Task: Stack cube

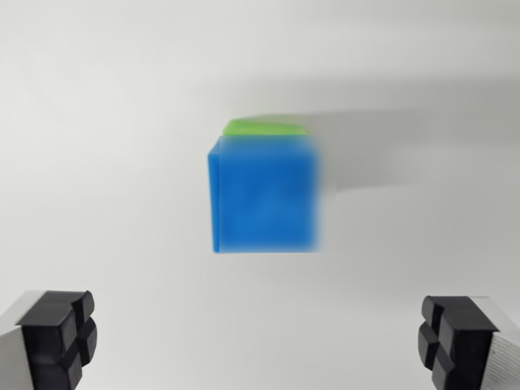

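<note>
**A:** What was nearest the camera?

**B:** The end effector (pixel 260 345). Its two black rubber fingertips (pixel 57 337) sat in the bottom corners of the wrist view, one at the left edge and one at the right, each on a pale grey finger body. They stood spread wide, with bare surface between them. Nothing was gripped and nothing touched either pad.

**A:** And past them?

**B:** The blue cube (pixel 264 195), roughly in the middle of the frame and well clear of both fingertips. It was blurred, so its edges looked soft, most of all on the wrist view's right. A strip of the green cube (pixel 264 127) peeked out along its far top edge. The blue one appeared to sit on the green one, though the blur kept me from judging how squarely they lined up.

**A:** What about the surface?

**B:** A plain white bench (pixel 106 162), matte and unmarked. A soft grey shadow stretched from the cubes toward the wrist view's right. Beyond that the white simply ran to the top of the frame; no walls or room features could be told apart.
</note>
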### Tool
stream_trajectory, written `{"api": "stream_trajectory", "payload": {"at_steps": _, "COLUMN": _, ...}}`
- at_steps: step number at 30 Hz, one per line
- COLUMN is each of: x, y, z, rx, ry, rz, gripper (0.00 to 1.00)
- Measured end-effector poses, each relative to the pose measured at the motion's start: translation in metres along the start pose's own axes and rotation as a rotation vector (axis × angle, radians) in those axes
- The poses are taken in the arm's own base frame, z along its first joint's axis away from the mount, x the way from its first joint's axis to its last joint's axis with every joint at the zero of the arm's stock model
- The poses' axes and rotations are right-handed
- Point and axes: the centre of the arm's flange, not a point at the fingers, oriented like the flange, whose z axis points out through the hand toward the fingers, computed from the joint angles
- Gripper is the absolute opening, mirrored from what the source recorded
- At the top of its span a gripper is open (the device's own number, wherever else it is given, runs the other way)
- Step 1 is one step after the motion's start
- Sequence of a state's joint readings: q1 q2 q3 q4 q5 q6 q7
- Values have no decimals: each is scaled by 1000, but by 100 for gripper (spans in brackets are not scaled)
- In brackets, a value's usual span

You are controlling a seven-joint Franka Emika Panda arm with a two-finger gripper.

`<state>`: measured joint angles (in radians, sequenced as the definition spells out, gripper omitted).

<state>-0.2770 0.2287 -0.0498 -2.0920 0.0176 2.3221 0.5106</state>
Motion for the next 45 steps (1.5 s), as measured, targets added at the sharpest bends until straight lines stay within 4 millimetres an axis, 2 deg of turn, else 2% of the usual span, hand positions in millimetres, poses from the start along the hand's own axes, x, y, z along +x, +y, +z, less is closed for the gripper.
{"api": "stream_trajectory", "payload": {"at_steps": 27, "x": 1, "y": -1, "z": -109, "rx": 2, "ry": 0, "rz": -1, "gripper": 100}}
{"api": "stream_trajectory", "payload": {"at_steps": 35, "x": 1, "y": -1, "z": -131, "rx": 3, "ry": 0, "rz": -1, "gripper": 100}}
{"api": "stream_trajectory", "payload": {"at_steps": 45, "x": 1, "y": -1, "z": -149, "rx": 3, "ry": -1, "rz": -1, "gripper": 100}}
